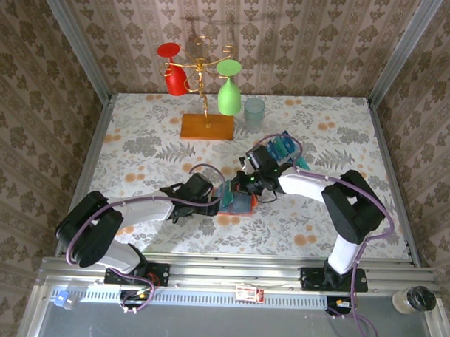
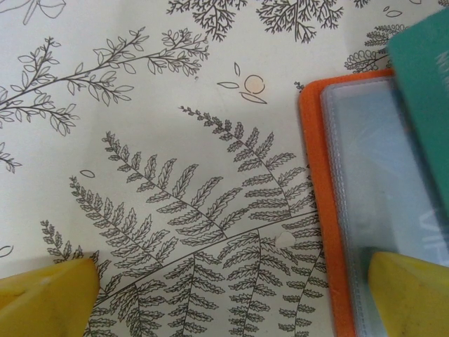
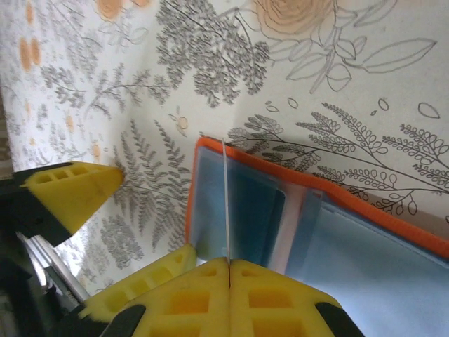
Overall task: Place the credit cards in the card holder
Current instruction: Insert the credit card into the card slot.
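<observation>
Card holder: open flat, table centre, pocket up.
Right gripper: pinching teal card, edge-on over the holder's pocket.
Left gripper: jaws wide, straddling holder's left edge.
Other credit cards: far right of holder.

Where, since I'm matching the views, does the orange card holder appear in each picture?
Top view: card holder just below the picture's centre.
Left wrist: right side, orange edge leftmost.
Right wrist: lower right, lying open.
Shared landmark: fern-print tablecloth beside its orange edge.
</observation>
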`<control>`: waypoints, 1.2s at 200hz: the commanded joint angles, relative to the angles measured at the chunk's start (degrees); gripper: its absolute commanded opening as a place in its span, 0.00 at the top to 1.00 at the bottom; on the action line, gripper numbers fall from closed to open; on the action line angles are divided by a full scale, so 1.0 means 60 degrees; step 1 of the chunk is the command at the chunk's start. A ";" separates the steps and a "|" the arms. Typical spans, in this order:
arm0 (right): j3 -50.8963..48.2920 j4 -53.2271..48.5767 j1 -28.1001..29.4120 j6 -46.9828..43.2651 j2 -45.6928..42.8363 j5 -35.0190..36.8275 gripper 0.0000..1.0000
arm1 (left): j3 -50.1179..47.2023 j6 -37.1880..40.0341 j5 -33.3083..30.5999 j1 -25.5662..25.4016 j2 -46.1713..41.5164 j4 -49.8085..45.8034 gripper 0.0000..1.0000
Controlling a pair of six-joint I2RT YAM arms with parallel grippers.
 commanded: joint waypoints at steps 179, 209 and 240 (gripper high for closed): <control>-0.3060 0.4209 -0.0122 0.1408 -0.1424 0.1317 1.00 | -0.0154 -0.0261 -0.0235 -0.0141 0.0194 -0.0277 0.00; -0.3037 0.4285 -0.0114 0.1421 -0.1273 0.1400 1.00 | -0.0154 -0.0261 -0.0211 -0.0147 0.0185 -0.0249 0.00; -0.3031 0.4337 -0.0122 0.1392 -0.1113 0.1485 1.00 | -0.0154 -0.0243 -0.0206 -0.0146 0.0189 -0.0238 0.00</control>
